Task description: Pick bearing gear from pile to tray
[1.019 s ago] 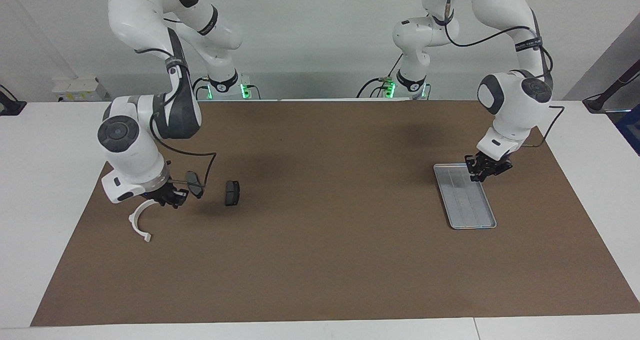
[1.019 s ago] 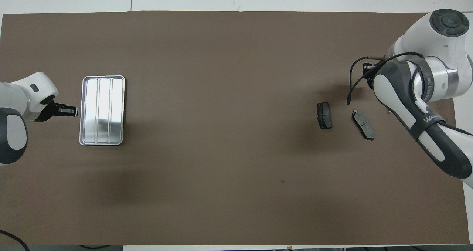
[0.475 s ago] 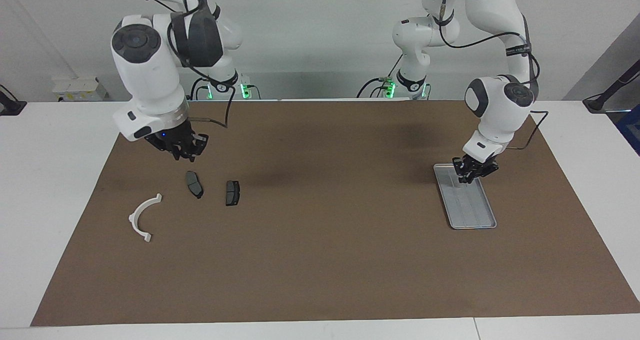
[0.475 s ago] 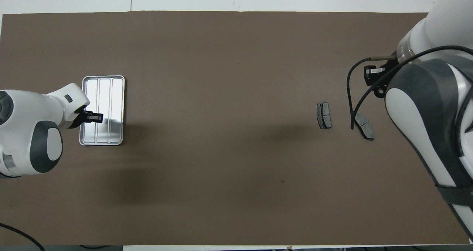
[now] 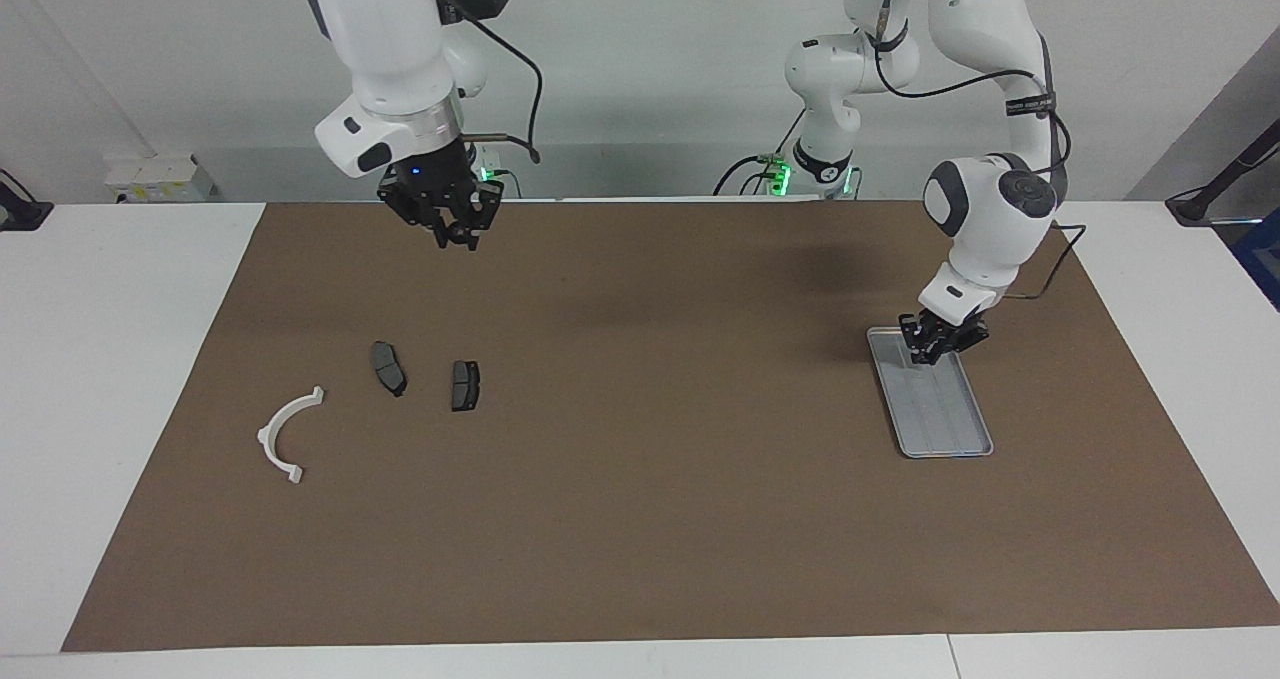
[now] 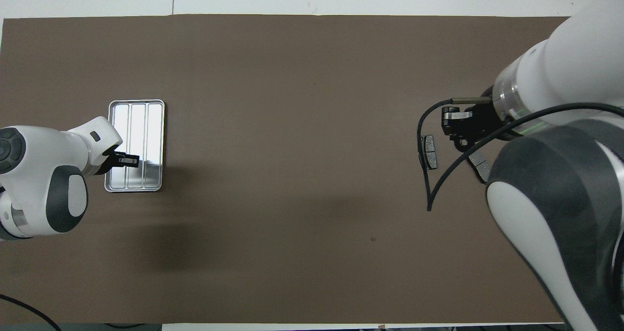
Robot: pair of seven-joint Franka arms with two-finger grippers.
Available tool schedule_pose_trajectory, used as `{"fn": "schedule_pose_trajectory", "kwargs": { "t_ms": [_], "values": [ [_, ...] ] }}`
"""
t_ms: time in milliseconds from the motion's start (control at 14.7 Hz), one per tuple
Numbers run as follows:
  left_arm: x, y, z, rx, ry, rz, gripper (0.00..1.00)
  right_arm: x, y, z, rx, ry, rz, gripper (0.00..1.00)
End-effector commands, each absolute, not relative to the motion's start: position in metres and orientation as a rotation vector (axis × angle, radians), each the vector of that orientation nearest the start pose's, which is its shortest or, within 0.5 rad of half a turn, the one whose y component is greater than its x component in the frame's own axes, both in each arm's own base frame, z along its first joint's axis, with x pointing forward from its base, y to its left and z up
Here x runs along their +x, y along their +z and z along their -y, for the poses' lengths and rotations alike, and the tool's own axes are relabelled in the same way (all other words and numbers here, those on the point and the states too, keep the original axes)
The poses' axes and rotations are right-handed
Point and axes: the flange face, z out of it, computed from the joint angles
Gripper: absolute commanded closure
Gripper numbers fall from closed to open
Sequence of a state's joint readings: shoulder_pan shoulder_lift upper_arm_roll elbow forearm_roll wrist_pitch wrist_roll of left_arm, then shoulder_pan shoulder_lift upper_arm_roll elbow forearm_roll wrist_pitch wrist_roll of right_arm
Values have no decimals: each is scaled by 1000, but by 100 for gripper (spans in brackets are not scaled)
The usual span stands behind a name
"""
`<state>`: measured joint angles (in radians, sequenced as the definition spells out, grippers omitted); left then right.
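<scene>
While it hangs high over the mat near the dark pads, right gripper (image 5: pixel 455 231): fingers look pinched on a small dark toothed round, surely the bearing gear (image 6: pixel 460 143)!
Left gripper (image 5: pixel 935 351): low over the tray's end nearest the robots, fingertips a little apart, closed on something small between them.
Tray (image 5: pixel 945 429): silver-grey metal, rounded corners, raised rim, lengthwise ridges, shiny and bare, at the left arm's end.
Plates (image 5: pixel 388 368) (image 5: pixel 465 385): two dark grey pads, flat and matt, side by side, apart, at the right arm's end.
White arc (image 5: pixel 285 434): curved plastic, smooth, lying farthest out of the pile.
Done: gear appears lifted clear of the pile.
Left: the whole carry across to the tray, well apart from here, then the release.
</scene>
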<state>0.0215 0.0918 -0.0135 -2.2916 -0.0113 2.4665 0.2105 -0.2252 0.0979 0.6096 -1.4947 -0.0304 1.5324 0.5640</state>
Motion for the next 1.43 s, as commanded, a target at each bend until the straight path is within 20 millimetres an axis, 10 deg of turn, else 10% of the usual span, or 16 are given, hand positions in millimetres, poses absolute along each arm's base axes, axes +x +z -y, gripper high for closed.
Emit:
{"fn": "schedule_pose_trajectory", "kwargs": {
  "t_ms": [0, 951, 1086, 1358],
  "values": [
    [526, 311, -6, -3131, -144, -278, 100, 520, 609, -238, -3098, 82, -407, 100],
    [524, 299, -4, -3135, -130, -264, 100, 492, 451, -348, -3022, 77, -586, 100],
    [524, 300, -5, -3133, -132, -275, 43, 494, 421, -355, -3042, 67, -586, 100],
    [527, 300, -4, -3134, -125, -278, 32, 499, 385, -354, -3033, 34, -568, 100]
  ]
}}
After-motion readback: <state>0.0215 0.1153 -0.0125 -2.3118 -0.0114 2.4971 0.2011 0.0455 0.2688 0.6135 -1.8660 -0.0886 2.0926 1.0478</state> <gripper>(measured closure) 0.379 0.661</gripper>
